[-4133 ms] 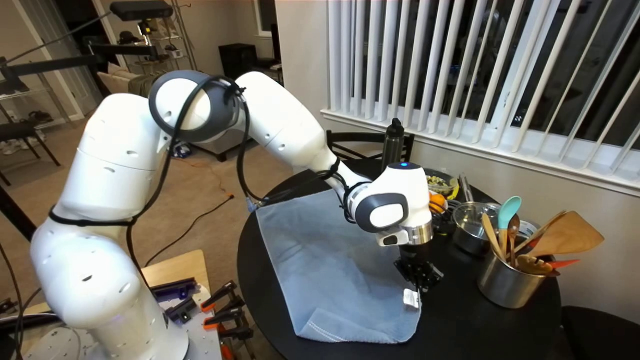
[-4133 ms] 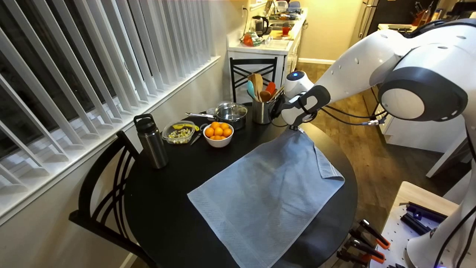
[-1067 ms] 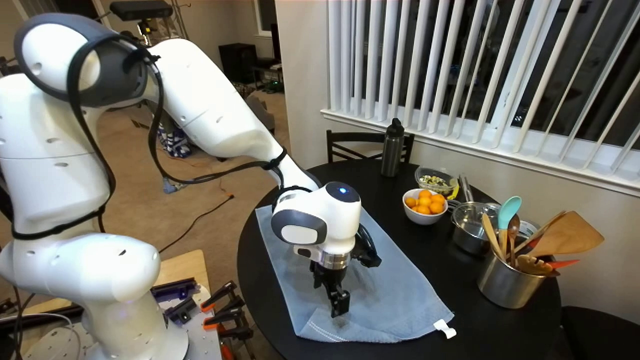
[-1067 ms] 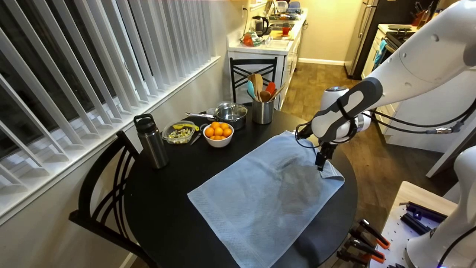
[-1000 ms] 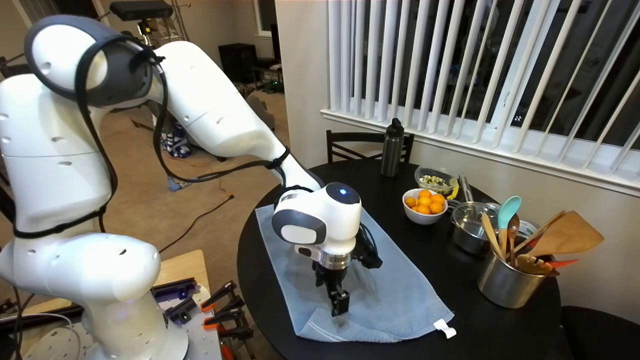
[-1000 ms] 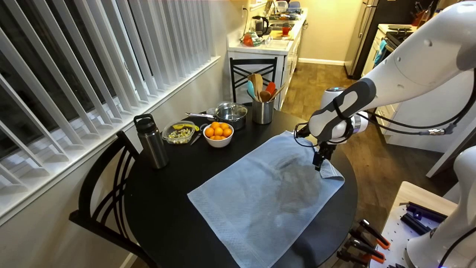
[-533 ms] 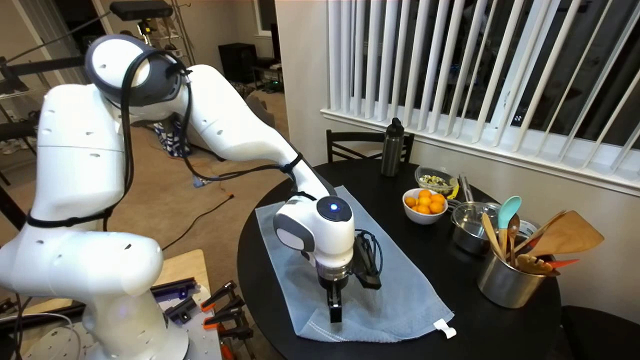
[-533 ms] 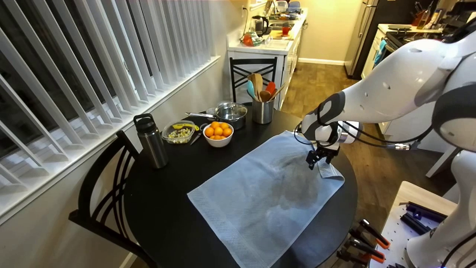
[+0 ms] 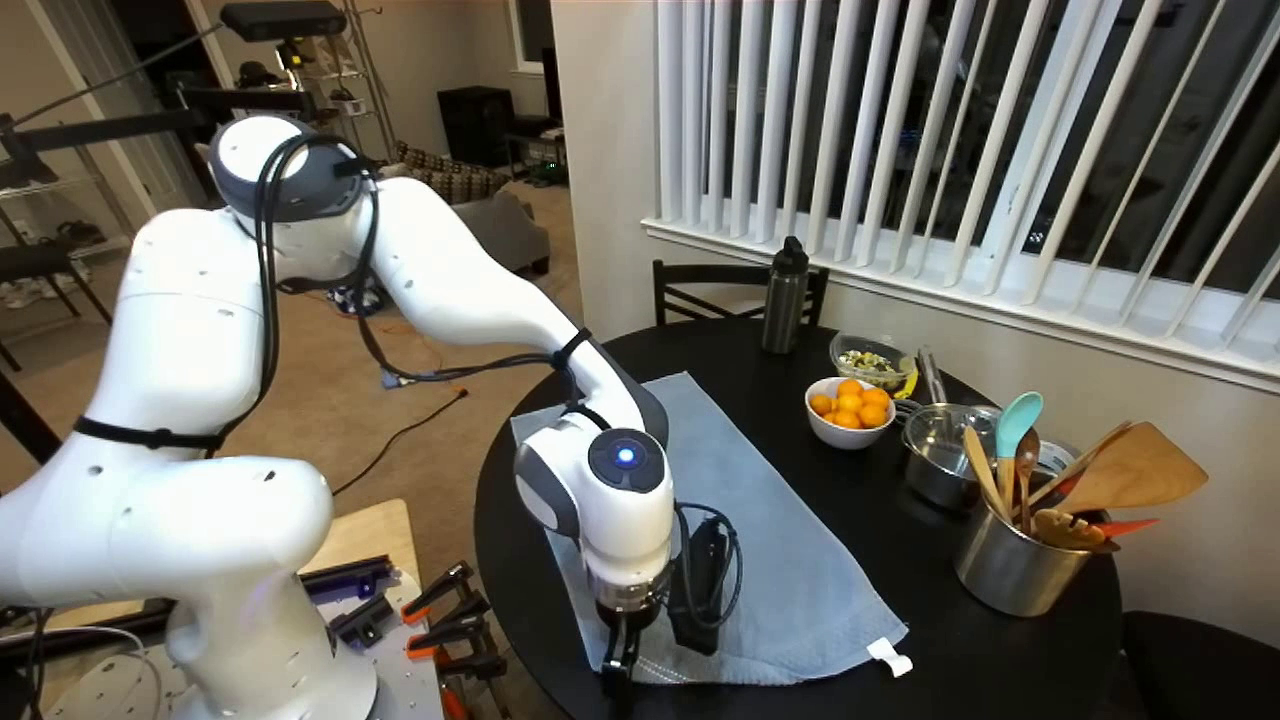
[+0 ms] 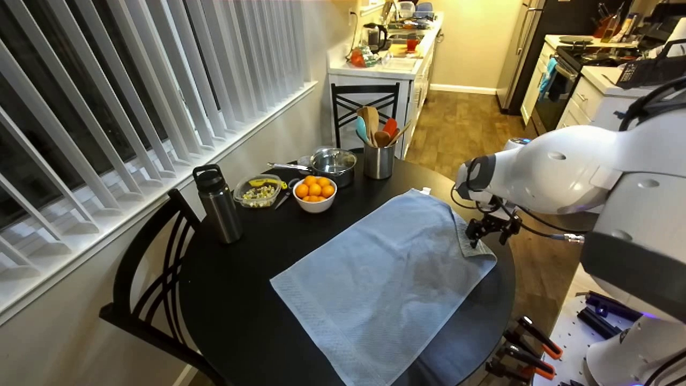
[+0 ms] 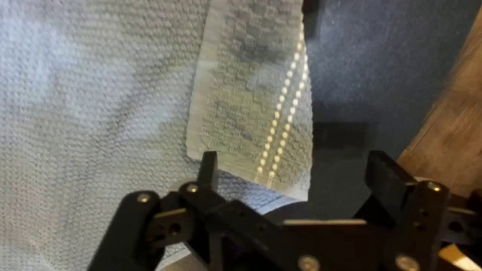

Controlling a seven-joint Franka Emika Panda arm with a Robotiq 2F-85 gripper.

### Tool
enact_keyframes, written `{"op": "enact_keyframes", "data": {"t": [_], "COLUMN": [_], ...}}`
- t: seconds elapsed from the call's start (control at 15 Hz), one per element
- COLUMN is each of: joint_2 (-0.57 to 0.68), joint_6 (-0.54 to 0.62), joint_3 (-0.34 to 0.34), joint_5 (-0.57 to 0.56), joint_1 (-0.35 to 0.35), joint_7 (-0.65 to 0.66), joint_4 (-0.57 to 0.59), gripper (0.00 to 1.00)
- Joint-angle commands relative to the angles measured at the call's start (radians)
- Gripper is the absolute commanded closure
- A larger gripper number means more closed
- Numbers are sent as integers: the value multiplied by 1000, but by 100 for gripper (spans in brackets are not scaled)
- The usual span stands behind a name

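A grey-blue towel [image 10: 370, 279] lies spread on the round black table [image 9: 960, 640] in both exterior views. One of its corners is turned over; this folded flap [image 11: 250, 94], with two rows of pale stitching, fills the middle of the wrist view. My gripper [image 11: 293, 160] stands open above the flap's end, with nothing held. The left finger [image 11: 209, 169] appears over the towel by the flap's edge, the right finger [image 11: 384, 177] over bare tabletop. In an exterior view the gripper [image 10: 489, 234] hangs at the towel's folded corner; whether it touches the cloth I cannot tell.
A white bowl of oranges [image 9: 848, 425], a clear food container [image 10: 259, 192], a pot [image 10: 335, 165], a steel utensil holder [image 9: 1015, 570] and a dark bottle [image 10: 218, 206] stand along the table's window side. Clamps [image 9: 455, 625] sit by the robot's base.
My gripper has left the towel's tagged corner, which now lies flatter and farther out. Over the last second it has turned and moved across to the folded corner near the table's edge, staying open.
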Motion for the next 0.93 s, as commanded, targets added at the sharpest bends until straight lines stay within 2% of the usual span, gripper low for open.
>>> {"op": "enact_keyframes", "data": {"t": [0.0, 0.2, 0.33, 0.47, 0.53, 0.87], "joint_2": [66, 118, 152, 197, 256, 376], "joint_6": [-131, -226, -274, -314, -318, -336], "joint_3": [-110, -170, -172, -149, -122, -41], "joint_5": [-41, -52, -45, -15, 37, 147], "joint_1": [114, 164, 174, 153, 134, 87], "joint_7": [0, 0, 0, 0, 0, 0], "joint_4": [-36, -18, 2, 26, 35, 66], "gripper": [0, 0, 0, 0, 0, 0]}}
